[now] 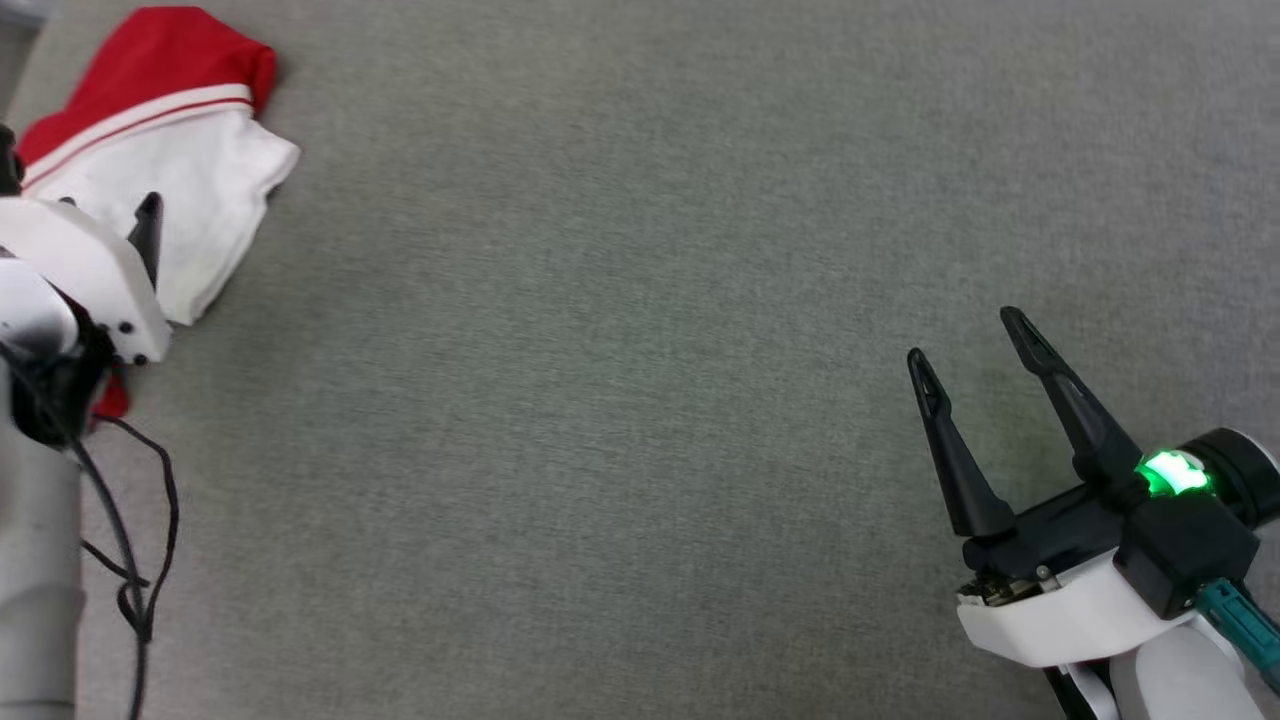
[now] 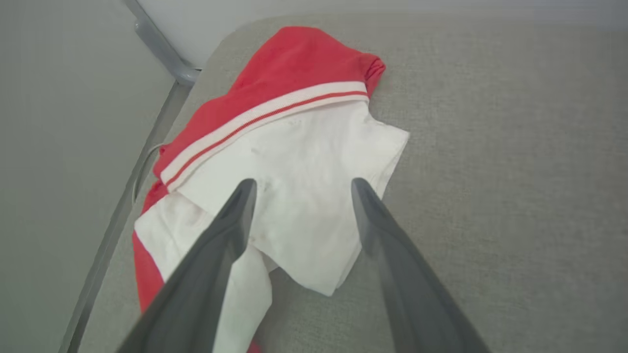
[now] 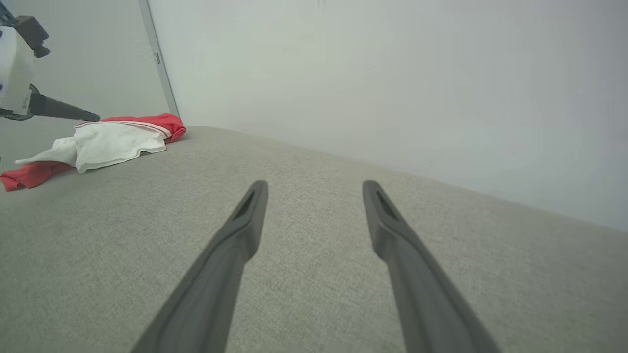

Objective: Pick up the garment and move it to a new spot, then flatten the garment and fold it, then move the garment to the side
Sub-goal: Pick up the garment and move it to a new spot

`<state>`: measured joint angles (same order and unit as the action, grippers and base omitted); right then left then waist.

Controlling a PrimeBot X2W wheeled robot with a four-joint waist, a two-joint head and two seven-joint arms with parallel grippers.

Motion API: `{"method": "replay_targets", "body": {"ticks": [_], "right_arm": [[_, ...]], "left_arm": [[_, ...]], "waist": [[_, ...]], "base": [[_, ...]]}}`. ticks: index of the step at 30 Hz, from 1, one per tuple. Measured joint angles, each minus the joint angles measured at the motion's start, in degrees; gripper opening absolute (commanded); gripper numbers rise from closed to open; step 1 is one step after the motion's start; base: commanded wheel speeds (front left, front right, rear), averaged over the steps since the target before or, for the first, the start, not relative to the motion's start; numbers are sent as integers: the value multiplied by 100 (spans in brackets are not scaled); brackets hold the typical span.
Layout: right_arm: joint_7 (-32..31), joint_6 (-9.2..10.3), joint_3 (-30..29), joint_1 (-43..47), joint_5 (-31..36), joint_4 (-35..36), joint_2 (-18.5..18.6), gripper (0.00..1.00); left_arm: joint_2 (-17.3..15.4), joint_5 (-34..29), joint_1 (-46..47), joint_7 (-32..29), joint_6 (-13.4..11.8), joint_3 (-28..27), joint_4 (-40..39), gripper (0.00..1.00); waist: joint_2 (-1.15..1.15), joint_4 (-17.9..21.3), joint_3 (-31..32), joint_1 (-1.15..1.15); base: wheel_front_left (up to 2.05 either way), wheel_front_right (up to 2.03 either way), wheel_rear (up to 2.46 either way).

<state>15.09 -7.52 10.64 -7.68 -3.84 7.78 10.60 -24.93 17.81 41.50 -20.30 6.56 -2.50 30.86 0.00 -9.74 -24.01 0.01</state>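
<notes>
The garment (image 1: 170, 150) lies crumpled at the far left corner of the grey cloth surface (image 1: 640, 400), red on top with striped trim and white fabric spread below. My left gripper (image 2: 304, 182) hovers just above the white part of the garment (image 2: 304, 147), open, with nothing between its fingers. In the head view one of its dark fingers (image 1: 148, 235) pokes out over the white cloth. My right gripper (image 1: 962, 335) stands open over bare surface at the lower right, far from the garment. In the right wrist view the right gripper (image 3: 315, 184) points across the surface, and the garment (image 3: 113, 139) sits at the far left.
A black cable (image 1: 140, 560) dangles from my left arm at the lower left. Beside the garment the surface ends at a rounded corner, with a grey metal rail (image 2: 162, 44) beyond it. A pale wall (image 3: 392, 73) rises behind the far edge.
</notes>
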Motion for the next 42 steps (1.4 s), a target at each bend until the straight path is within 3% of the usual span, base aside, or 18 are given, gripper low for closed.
{"method": "replay_targets", "body": {"ticks": [7,18,19,20,27,38,42], "right_arm": [[-1,1,53,-65,40,188,3,100],[0,1,23,-201,129,259,56,100],[0,0,15,-201,138,259,59,100],[0,1,7,-203,143,259,63,100],[0,0,-7,-249,191,175,71,100],[0,1,-226,-144,231,-166,-238,100],[0,0,-292,-45,187,-269,-426,100]], "left_arm": [[-324,166,348,-955,-20,-73,343,100],[-353,587,570,-1410,-8,-176,811,100],[-344,653,603,-1500,2,-157,836,33],[-335,735,622,-1570,8,-130,844,0],[-268,978,505,-1137,51,-71,842,0],[-290,904,448,649,76,-81,312,0],[-330,742,459,951,75,78,-86,0]], "waist": [[0,326,-456,0],[0,435,-877,-1],[0,424,-885,-1],[0,410,-888,-1],[0,342,-727,-1],[0,326,141,-1],[0,350,576,-2]], "base": [[0,0,0],[0,0,0],[0,0,0],[0,0,0],[0,0,0],[0,0,0],[0,0,0]]}}
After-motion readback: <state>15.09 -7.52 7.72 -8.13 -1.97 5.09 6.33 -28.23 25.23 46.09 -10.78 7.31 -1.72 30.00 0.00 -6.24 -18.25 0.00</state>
